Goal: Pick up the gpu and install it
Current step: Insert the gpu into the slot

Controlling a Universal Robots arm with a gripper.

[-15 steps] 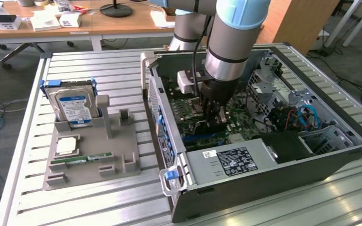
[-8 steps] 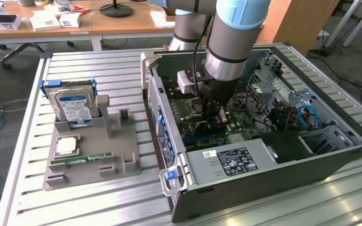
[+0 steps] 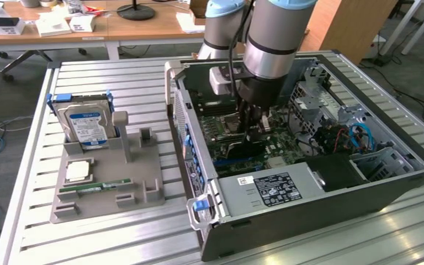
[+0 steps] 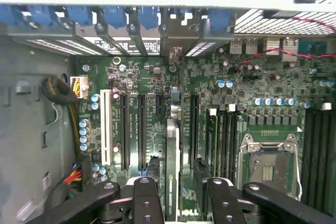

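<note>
The gpu (image 4: 171,150) stands on edge in a slot of the green motherboard (image 4: 262,82), seen edge-on as a thin pale strip. My gripper (image 4: 177,184) hangs straight over it, open, with one black finger (image 4: 147,198) on each side of the card and a small gap to it. In the exterior view the gpu (image 3: 243,148) shows as a dark card low inside the open computer case (image 3: 388,182), directly under the gripper (image 3: 255,131).
A grey fixture tray (image 3: 134,165) at the exterior view's left holds a silver hard drive with a blue label (image 3: 86,126), a square chip (image 3: 78,171) and a green memory stick (image 3: 94,189). The power supply (image 3: 271,190) fills the case's near corner. Empty card slots (image 4: 126,129) lie beside the gpu.
</note>
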